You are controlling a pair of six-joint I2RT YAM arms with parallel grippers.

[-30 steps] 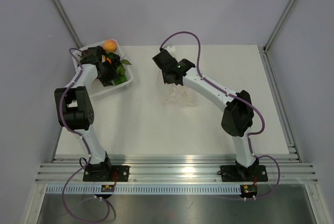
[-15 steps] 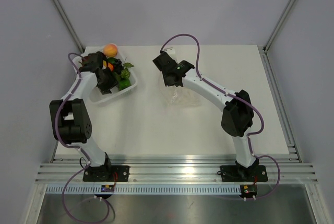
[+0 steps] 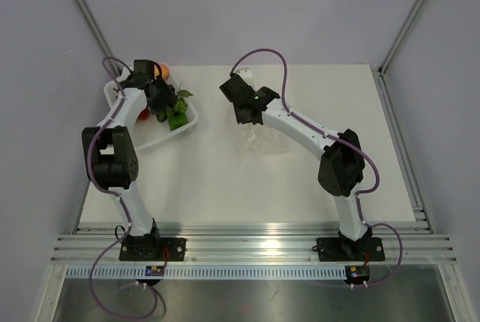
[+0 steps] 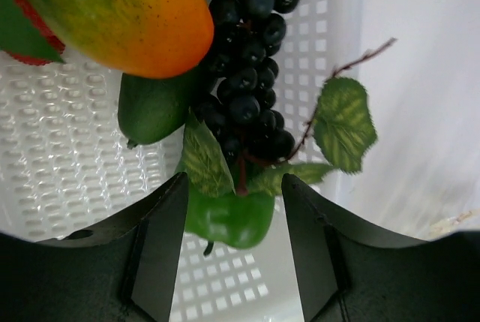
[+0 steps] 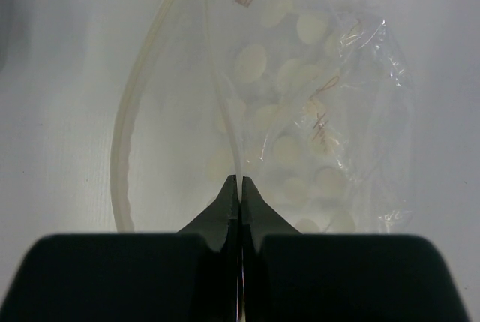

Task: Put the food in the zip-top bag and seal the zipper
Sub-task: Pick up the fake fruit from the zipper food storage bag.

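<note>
The food lies in a white perforated tray [image 3: 162,139] at the back left: an orange-green fruit [image 4: 127,14], dark purple grapes [image 4: 247,74] with leaves, a green pepper [image 4: 225,221] and a red piece [image 3: 142,115]. My left gripper [image 3: 161,100] hangs over this heap, open. In its wrist view the left gripper [image 4: 232,213] has the green pepper between its fingers, without a visible grip. The zip-top bag [image 3: 262,140] lies crinkled mid-table. My right gripper [image 5: 238,187] is shut on one lip of the zipper [image 5: 223,104], and the other lip [image 5: 124,134] bows away, leaving the mouth open.
The tray's right wall [image 4: 330,7] rises close beside the grapes. A grape leaf [image 4: 343,123] hangs over that wall. Bare white table [image 3: 225,187] lies between the tray and the bag. Grey enclosure walls stand at the back and sides.
My left gripper has moved toward the back of the tray, over the grapes and pepper, and its jaws have widened a little. The right gripper and the bag have stayed put.
</note>
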